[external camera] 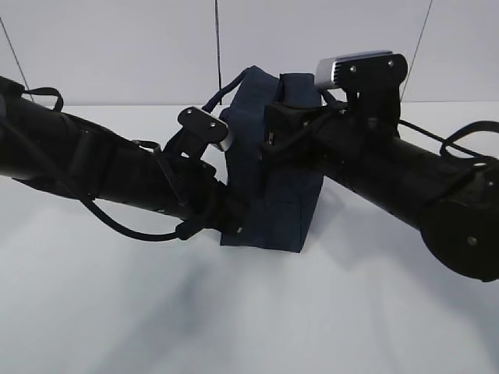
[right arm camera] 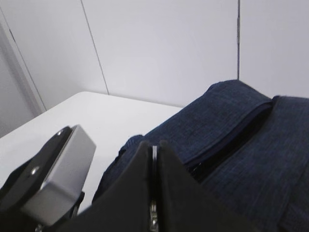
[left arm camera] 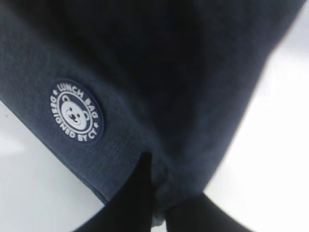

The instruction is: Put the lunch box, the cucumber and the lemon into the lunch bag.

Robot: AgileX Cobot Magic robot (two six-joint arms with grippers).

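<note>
The dark navy lunch bag (external camera: 274, 195) stands upright in the middle of the white table, its loop handles (external camera: 234, 82) at the top. My left gripper (left arm camera: 169, 183) is shut on a fold of the bag's fabric low on its side, near the round bear badge (left arm camera: 76, 110). At the bag's top, my right gripper (right arm camera: 154, 145) is shut on a thin silver ring pull (right arm camera: 154, 154), edge-on between the fingers. A dark gap runs along the zipper line (right arm camera: 227, 145). The lunch box, the cucumber and the lemon are out of view.
Both black arms meet at the bag, the left arm (external camera: 93, 167) from the left and the right arm (external camera: 405, 171) from the right. The left arm's grey wrist camera (right arm camera: 58, 179) sits close beside my right gripper. White table (external camera: 249, 312) lies in front.
</note>
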